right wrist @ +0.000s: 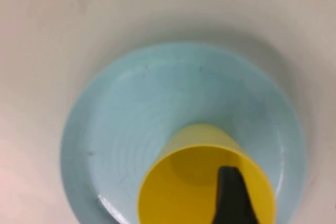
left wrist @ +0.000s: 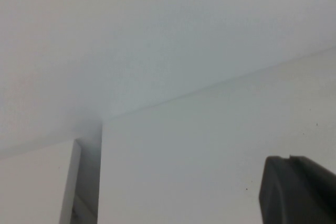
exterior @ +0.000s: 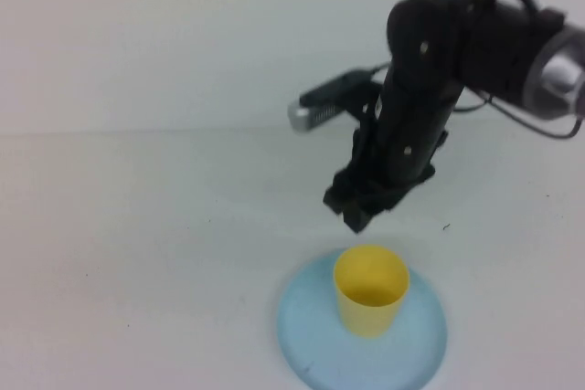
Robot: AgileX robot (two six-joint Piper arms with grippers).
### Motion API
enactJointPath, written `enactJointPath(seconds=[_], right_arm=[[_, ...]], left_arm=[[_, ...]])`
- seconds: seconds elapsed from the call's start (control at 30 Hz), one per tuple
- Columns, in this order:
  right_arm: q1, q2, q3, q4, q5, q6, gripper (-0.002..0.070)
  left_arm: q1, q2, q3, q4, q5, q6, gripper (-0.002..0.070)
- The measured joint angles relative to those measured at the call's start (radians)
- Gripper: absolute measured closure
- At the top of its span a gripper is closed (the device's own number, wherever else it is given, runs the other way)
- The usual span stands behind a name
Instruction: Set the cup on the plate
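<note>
Directly below the right gripper point(exterior: 358, 212), the cup point(exterior: 370, 291) stood upright on the plate point(exterior: 311, 335), untouched. Its fingers: cannot tell. The left gripper point(left wrist: 299, 190) sat apart, closed and empty.

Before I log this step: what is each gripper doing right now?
Right gripper: above the cup on the plate, holding nothing; cannot tell its opening.
Left gripper: parked, closed and empty.

One cup point(exterior: 370, 291), one plate point(exterior: 311, 335), one arm's hand point(exterior: 358, 212) over the table.
</note>
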Motion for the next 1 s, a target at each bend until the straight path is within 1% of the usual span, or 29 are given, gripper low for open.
enactJointPath(seconds=[0.13, 0.2, 0.3, 0.4, 0.5, 0.57, 0.67, 0.77, 0.83, 0.93, 1.0], right_arm=[[0.000, -0.107, -0.047, -0.001, 0.012, 0.002, 0.0265], [0.000, -0.180, -0.051, -0.021, 0.014, 0.002, 0.0283], [0.000, -0.301, -0.040, -0.068, 0.004, 0.009, 0.0349], [0.000, -0.441, 0.022, -0.113, -0.037, 0.015, 0.0439], [0.000, -0.588, 0.137, -0.150, -0.099, 0.017, 0.0531], [0.000, -0.680, 0.227, -0.161, -0.154, 0.019, 0.0575], [0.000, -0.820, 0.380, -0.164, -0.271, 0.026, 0.0624], [0.000, -0.941, 0.508, -0.162, -0.357, 0.055, 0.0645], [0.000, -0.995, 0.573, -0.157, -0.363, 0.076, 0.0650], [0.000, -1.044, 0.634, -0.150, -0.352, 0.086, 0.0656], [0.000, -1.052, 0.655, -0.165, -0.338, 0.076, 0.0658]], left_arm=[[0.006, 0.000, 0.000, -0.005, 0.000, -0.066, 0.0673], [0.008, 0.000, 0.000, -0.002, 0.000, -0.105, 0.0673], [0.024, 0.000, 0.000, -0.003, 0.003, -0.106, 0.0673], [0.068, 0.000, 0.000, -0.003, 0.003, -0.106, 0.0673], [0.141, -0.004, 0.000, -0.003, 0.005, -0.106, 0.0673], [0.200, -0.006, 0.000, -0.003, 0.005, -0.106, 0.0673], [0.323, -0.028, 0.000, -0.050, 0.000, -0.124, 0.0673], [0.455, -0.065, 0.000, -0.076, -0.031, -0.124, 0.0673], [0.517, -0.094, 0.000, -0.104, -0.058, -0.125, 0.0673], [0.585, -0.138, 0.008, -0.175, -0.099, -0.107, 0.0673], [0.613, -0.170, 0.032, -0.212, -0.141, -0.107, 0.0673]])
